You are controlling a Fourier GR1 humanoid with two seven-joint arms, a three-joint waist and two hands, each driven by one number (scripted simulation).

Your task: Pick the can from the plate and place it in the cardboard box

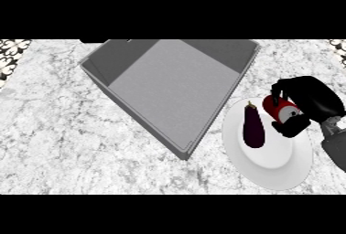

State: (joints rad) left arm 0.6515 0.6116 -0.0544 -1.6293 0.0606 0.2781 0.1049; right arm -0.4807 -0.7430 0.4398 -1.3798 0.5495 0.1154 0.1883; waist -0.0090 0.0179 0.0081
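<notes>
A red can (279, 109) with a white label lies on its side over the upper right part of a white plate (273, 171). My right hand (312, 101) comes in from the right edge with its fingers and thumb curled round the can, hiding much of it. A dark purple eggplant (252, 125) lies on the plate just left of the can. The grey open box (172, 82) sits on the counter to the plate's upper left, its near corner beside the plate's rim. My left hand does not show.
White marbled counter (67, 137) stretches left of the box. The box's tall walls (142, 121) stand between the plate and that side. Patterned patches sit at the far top corners.
</notes>
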